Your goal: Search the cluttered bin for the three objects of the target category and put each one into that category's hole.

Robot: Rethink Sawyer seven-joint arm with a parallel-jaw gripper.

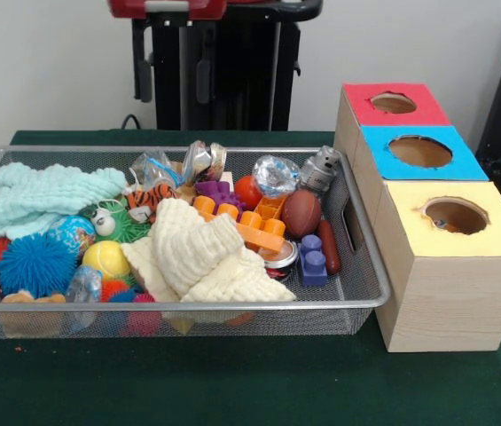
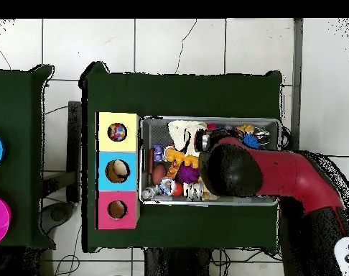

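Observation:
The wire mesh bin point(image 1: 232, 307) holds a heap of toys. In the overhead view the bin point(image 2: 206, 119) lies under my red arm point(image 2: 235, 169), whose dark tip, the gripper point(image 2: 204, 141), hangs over the bin's middle. In the front view a red part of the arm point(image 1: 168, 7) and the gripper's two dark fingers show at the top edge. No printed white bundle shows among the toys. The yellow hole point(image 1: 456, 216) has a bit of colour inside, and from above something multi-coloured lies in the hole point(image 2: 118, 132).
A cream muslin cloth point(image 1: 206, 257) and a mint-green cloth point(image 1: 46, 195) lie on top of the toys. Orange bricks point(image 1: 250, 222), a blue spiky ball point(image 1: 35, 264) and a brown football point(image 1: 301, 213) are among the toys. The blue hole point(image 1: 420, 151) and red hole point(image 1: 394, 103) stand behind the yellow one.

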